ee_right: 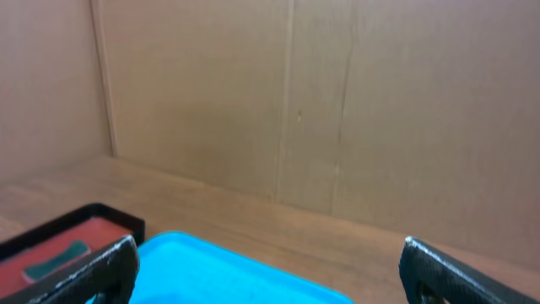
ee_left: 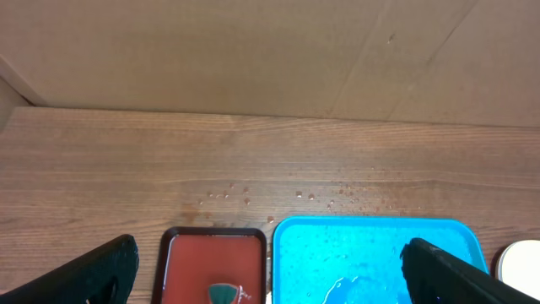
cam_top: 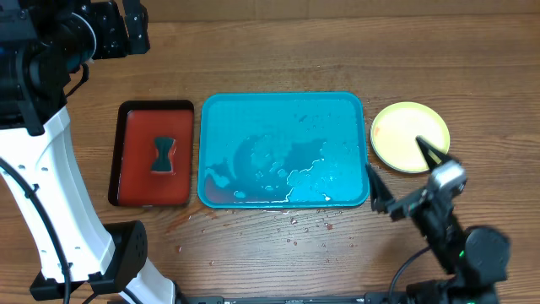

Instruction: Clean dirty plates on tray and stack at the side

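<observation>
The turquoise tray (cam_top: 283,105) lies in the middle of the table, wet with puddles and holding no plate; it also shows as tray (ee_left: 371,253) and tray (ee_right: 228,274). A yellow-green rimmed plate (cam_top: 410,137) sits on the wood just right of it, its edge showing as plate (ee_left: 519,262); whether others lie under it I cannot tell. My right gripper (cam_top: 407,176) hovers open by the tray's right front corner, one finger over the plate. My left gripper (cam_top: 126,34) is high at the back left, open and empty, seen as left gripper (ee_left: 274,279). The right gripper (ee_right: 270,274) holds nothing.
A red black-rimmed tray (cam_top: 135,169) lies left of the turquoise one, with a dark green sponge (cam_top: 163,154) in it. Water drops and small red specks dot the wood (cam_top: 295,224) in front of the tray. A cardboard wall (ee_right: 295,101) stands behind the table.
</observation>
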Motion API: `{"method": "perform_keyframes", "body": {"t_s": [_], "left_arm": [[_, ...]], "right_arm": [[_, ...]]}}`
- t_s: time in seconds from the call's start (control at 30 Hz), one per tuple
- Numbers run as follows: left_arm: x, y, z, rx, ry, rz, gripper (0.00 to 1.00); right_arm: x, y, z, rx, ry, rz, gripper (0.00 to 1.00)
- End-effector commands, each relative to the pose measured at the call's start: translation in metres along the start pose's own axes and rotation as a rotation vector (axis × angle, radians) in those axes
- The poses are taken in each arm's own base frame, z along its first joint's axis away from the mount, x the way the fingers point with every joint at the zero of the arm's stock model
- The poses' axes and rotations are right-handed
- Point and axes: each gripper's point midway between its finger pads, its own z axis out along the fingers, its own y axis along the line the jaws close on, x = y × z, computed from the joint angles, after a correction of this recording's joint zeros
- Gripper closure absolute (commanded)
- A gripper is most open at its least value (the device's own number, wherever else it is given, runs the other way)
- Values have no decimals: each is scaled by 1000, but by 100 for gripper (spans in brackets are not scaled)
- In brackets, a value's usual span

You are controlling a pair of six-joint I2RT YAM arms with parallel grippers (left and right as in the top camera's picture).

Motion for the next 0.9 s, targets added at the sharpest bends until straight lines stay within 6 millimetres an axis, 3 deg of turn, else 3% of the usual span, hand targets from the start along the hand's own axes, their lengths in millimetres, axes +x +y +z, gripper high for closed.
{"method": "perform_keyframes", "body": {"t_s": [0.0,0.23,0.43,0.87], "left_arm": [[0,-1,1,7,1,-8,0],[0,-1,1,7,1,-8,0],[0,-1,1,7,1,-8,0],[0,-1,1,7,1,-8,0]], "right_arm": [[30,-1,-8,14,-21,-10,0],[74,0,-14,20,10,-1,0],[99,1,-18,21,108,32,0],[99,2,-18,12,108,62,0]]}}
